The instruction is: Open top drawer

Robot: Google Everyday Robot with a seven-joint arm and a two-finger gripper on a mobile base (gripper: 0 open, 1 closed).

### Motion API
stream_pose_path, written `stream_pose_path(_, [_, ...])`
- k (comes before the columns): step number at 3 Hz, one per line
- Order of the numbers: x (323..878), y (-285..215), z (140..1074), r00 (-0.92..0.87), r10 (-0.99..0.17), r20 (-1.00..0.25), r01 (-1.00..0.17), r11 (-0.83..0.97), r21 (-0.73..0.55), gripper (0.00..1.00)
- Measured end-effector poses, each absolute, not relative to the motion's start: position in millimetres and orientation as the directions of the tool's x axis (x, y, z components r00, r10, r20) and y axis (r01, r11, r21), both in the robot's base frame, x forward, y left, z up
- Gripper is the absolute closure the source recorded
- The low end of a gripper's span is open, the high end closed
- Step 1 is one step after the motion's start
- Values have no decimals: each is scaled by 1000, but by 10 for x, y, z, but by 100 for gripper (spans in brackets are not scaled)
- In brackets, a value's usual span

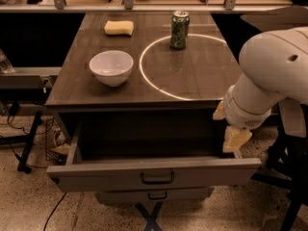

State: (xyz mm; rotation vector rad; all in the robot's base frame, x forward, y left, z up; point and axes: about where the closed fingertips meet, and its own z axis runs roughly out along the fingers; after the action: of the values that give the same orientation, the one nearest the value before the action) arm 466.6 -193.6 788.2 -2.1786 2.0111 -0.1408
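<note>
The top drawer (96, 176) is pulled well out from under the counter (197, 76). Its wide grey front sits level, with a dark bar handle (157, 178) at centre and the deep interior exposed. The claw (235, 139) hangs at its right edge, near the front.

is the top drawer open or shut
Open: the top drawer is pulled out, interior showing. The gripper hangs by its right corner.

Table (82, 42): white bowl (111, 67), yellow sponge (119, 28), green can (179, 30) on ring (141, 66); tool (230, 129) below front-right corner
</note>
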Motion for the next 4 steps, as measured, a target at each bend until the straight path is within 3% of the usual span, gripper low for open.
stream_pose_path(2, [4913,-1753,7497,74,-988,-132,-982,-49,-182,85])
stream_pose_path(3, [5017,-1757,7158,40,-979,-202,-984,-3,-180,100])
stream_pose_path(4, [5061,-1759,6997,28,-972,-232,-984,13,-177,100])
